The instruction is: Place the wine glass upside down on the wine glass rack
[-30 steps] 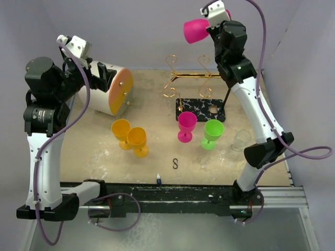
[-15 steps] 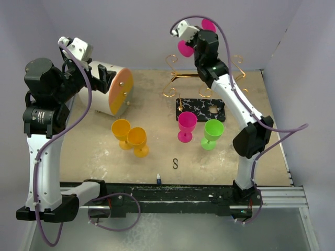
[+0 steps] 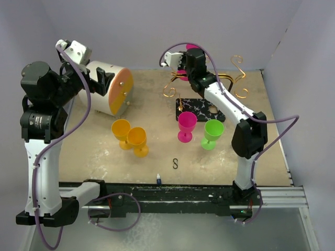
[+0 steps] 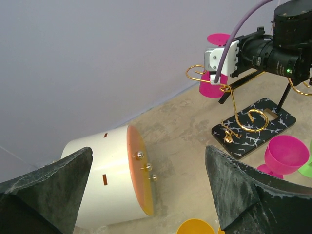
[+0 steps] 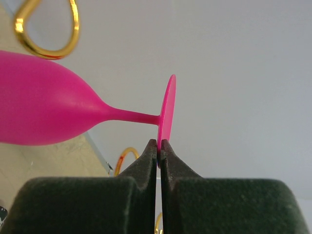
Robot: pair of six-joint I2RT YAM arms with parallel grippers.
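Observation:
My right gripper [image 5: 159, 142] is shut on the rim of the foot of a pink wine glass [image 5: 44, 109]. It holds the glass upside down, foot up and bowl down, at the back left end of the wine glass rack [image 3: 209, 78]. The left wrist view shows the bowl [image 4: 210, 88] just behind a gold spiral hook [image 4: 195, 73]. Whether the stem sits in the wire cannot be told. The rack's black marbled base [image 3: 201, 109] lies below. My left gripper [image 4: 146, 151] is open and empty, raised at the far left.
A white drum with an orange face [image 3: 107, 90] lies at the back left. Two orange glasses [image 3: 130, 136], a pink glass [image 3: 186, 125] and a green glass [image 3: 212, 132] stand mid-table. A small S hook [image 3: 175, 163] lies near the front.
My right arm has swung left and down with the pink glass, from high at the back right to the rack's left hooks. The left arm has barely moved.

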